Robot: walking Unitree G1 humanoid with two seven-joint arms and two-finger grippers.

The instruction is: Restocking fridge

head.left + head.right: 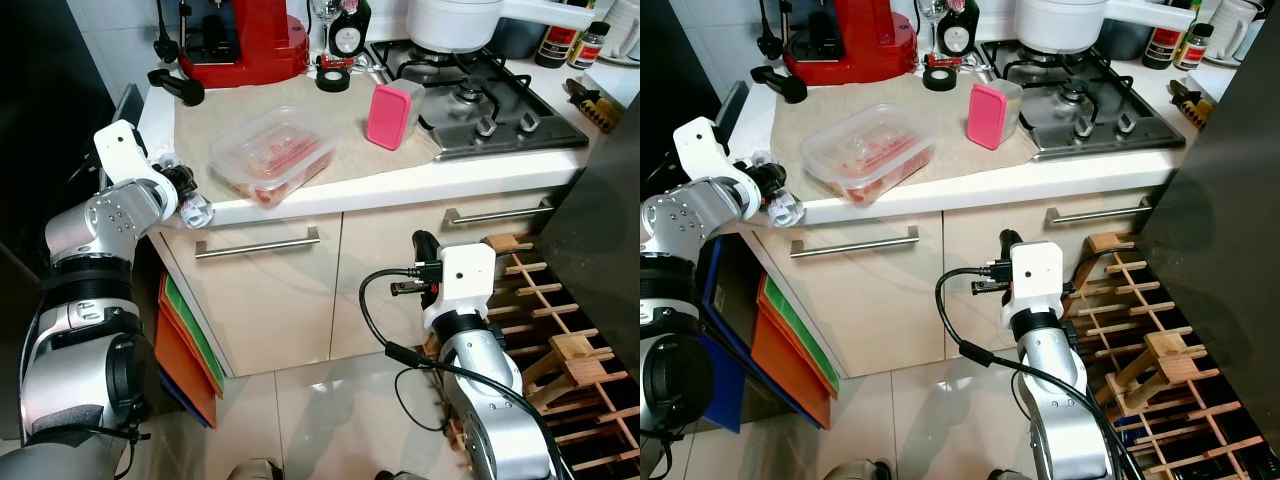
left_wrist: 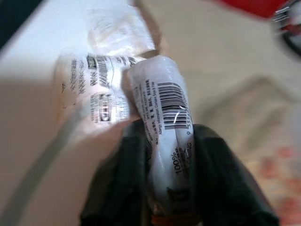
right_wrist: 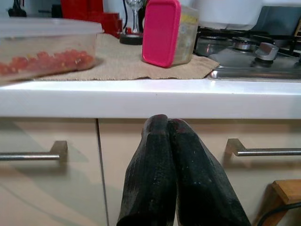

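My left gripper [image 1: 188, 203] is at the front left corner of the white counter [image 1: 420, 182], shut on a small clear plastic-wrapped packet [image 2: 162, 117] with a barcode label. The packet's crinkled end [image 1: 200, 213] sticks out past the fingers [image 2: 221, 181]. Further in on the beige mat lies a clear lidded tub of red food [image 1: 272, 155]. A pink-lidded container [image 1: 392, 115] stands on its side to the right of it. My right gripper [image 3: 168, 123] is shut and empty, held low in front of the cabinet doors, below the counter edge.
A gas hob [image 1: 480, 95] with a white pot [image 1: 455, 22] is at the back right. A red coffee machine [image 1: 245, 40] stands at the back left. On my right are a dark panel [image 1: 600, 230] and a wooden rack [image 1: 550, 330]. Coloured folders [image 1: 185, 345] stand under the counter's left end.
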